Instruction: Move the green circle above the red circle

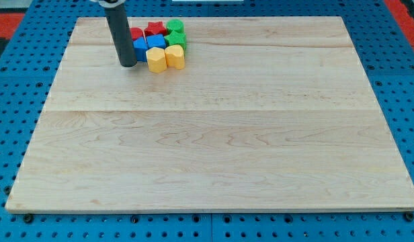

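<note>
Several blocks sit in a tight cluster near the board's top edge, left of centre. A red block (137, 33), likely the red circle, is at the cluster's left and partly hidden by my rod. A red star (154, 29) is to its right. Two green blocks stand at the right: an upper, rounder one (175, 27) and a lower, lumpy one (177, 38); the upper is the circle. My tip (128, 64) rests on the board just left of a blue block (141, 48), below the red block.
A second blue block (156, 42) sits mid-cluster. Two yellow blocks, (156, 60) a hexagon and a heart-like one (175, 56), form the cluster's bottom row. The wooden board (214, 148) lies on a blue perforated table (12, 101).
</note>
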You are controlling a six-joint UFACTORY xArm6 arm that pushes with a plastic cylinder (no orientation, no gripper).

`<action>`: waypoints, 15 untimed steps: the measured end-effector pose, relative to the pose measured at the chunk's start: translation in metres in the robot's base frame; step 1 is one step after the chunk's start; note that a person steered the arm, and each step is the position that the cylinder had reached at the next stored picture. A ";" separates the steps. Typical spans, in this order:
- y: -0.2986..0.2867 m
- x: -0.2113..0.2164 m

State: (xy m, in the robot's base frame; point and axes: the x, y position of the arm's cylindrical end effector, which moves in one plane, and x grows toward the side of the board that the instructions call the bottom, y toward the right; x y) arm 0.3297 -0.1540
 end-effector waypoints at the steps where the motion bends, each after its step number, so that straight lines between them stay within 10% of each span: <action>1: -0.001 0.022; 3: 0.177 0.037; 4: 0.201 -0.046; 9: 0.067 -0.083; 11: 0.141 -0.115; 15: -0.007 -0.136</action>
State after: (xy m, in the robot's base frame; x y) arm 0.1935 -0.1614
